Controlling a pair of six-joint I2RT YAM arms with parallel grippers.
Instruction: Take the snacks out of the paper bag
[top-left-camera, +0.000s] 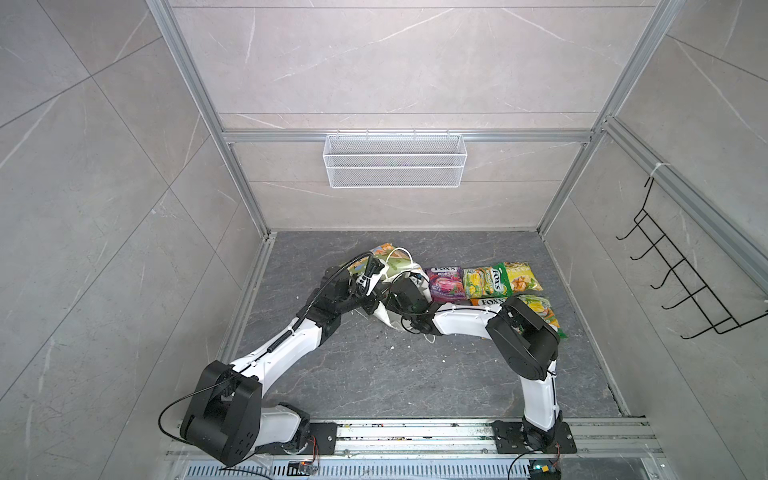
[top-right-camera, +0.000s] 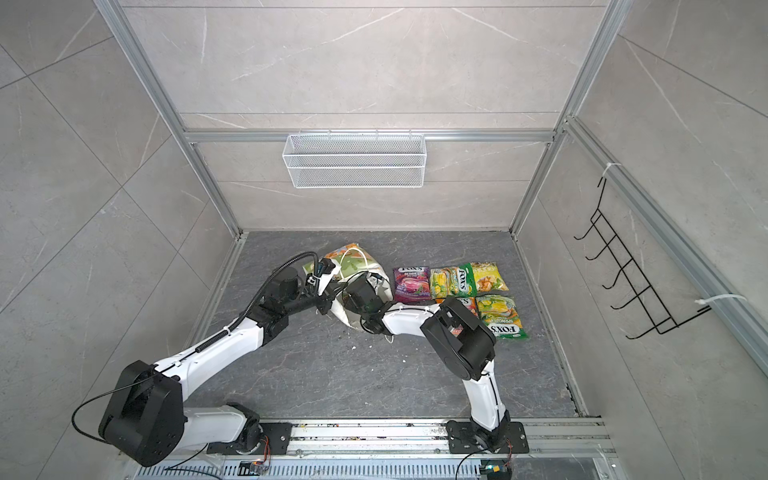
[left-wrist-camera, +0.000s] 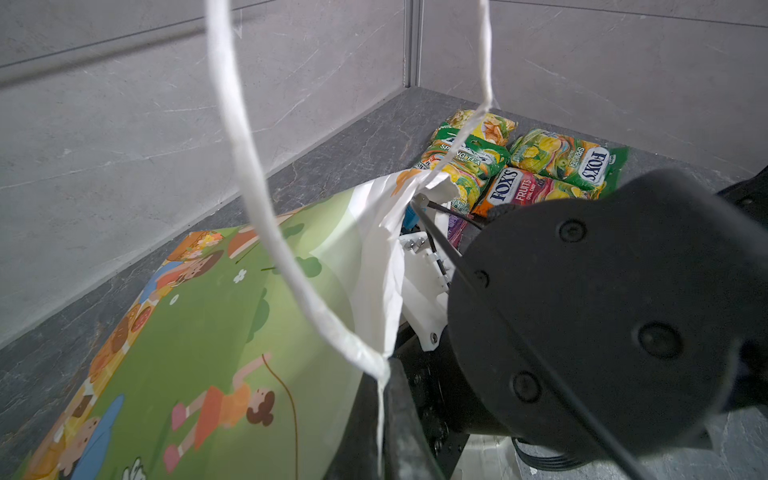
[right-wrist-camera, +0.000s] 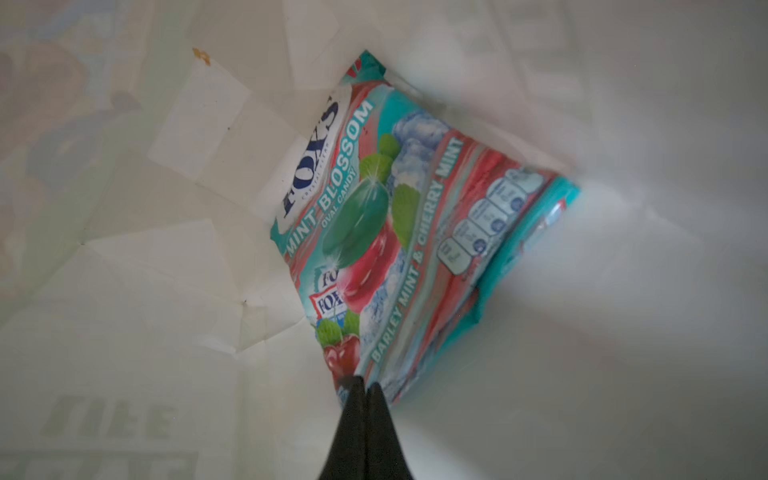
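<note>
In both top views your paper bag (top-left-camera: 392, 266) lies tipped over, right arm (top-left-camera: 457, 322) reaching in. Left wrist: left gripper (left-wrist-camera: 384, 386) clamped on bag rim. Right wrist: right gripper (right-wrist-camera: 365, 388) pinched on teal pouch (right-wrist-camera: 386, 216) corner, deep inside.

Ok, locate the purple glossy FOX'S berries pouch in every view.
Both top views: purple glossy FOX'S berries pouch lies flat, right of the white green-printed paper bag.
Left wrist: a purple sliver past the bag's crumpled rim.
Right wrist: absent; only the bag's inside shows.
Shared landmark: the bag, in all four.
</note>
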